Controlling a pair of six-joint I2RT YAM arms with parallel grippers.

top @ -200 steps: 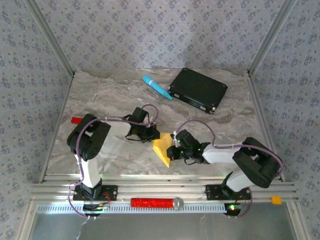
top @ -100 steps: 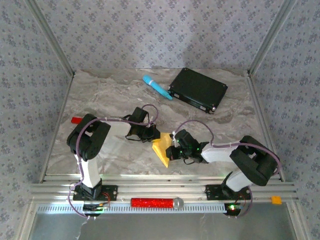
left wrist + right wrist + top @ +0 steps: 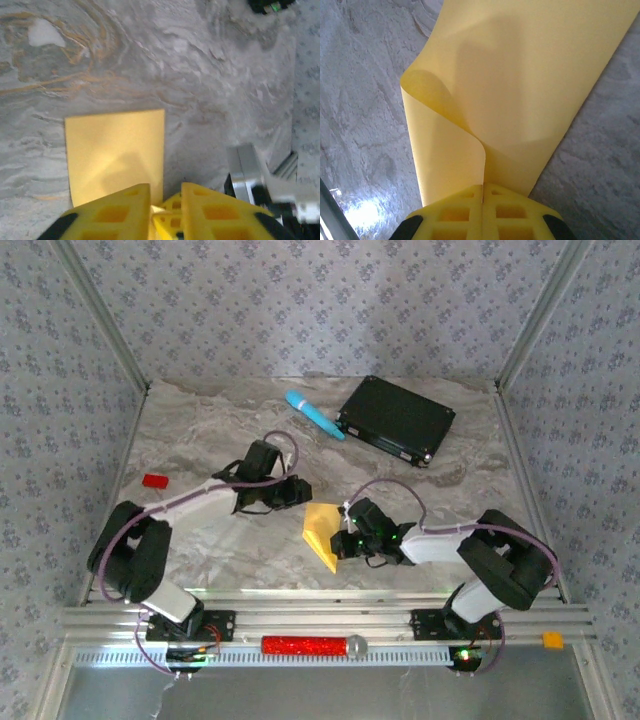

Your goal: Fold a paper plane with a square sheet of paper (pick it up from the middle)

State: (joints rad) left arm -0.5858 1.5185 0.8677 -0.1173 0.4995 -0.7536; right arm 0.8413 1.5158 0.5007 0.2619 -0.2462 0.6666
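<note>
Grey marbled tabletop [image 3: 200,430] carries a thin yellow-orange square sheet of paper [image 3: 322,530], partly curled. The right gripper [image 3: 342,544] is clamped on its edge. The left gripper [image 3: 300,491] stands slightly apart nearby, empty.

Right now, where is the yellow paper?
Seen from above, the yellow paper lies near the front middle of the table, its right edge pinched in the right claw, with the left claw just beyond its far-left corner.
</note>
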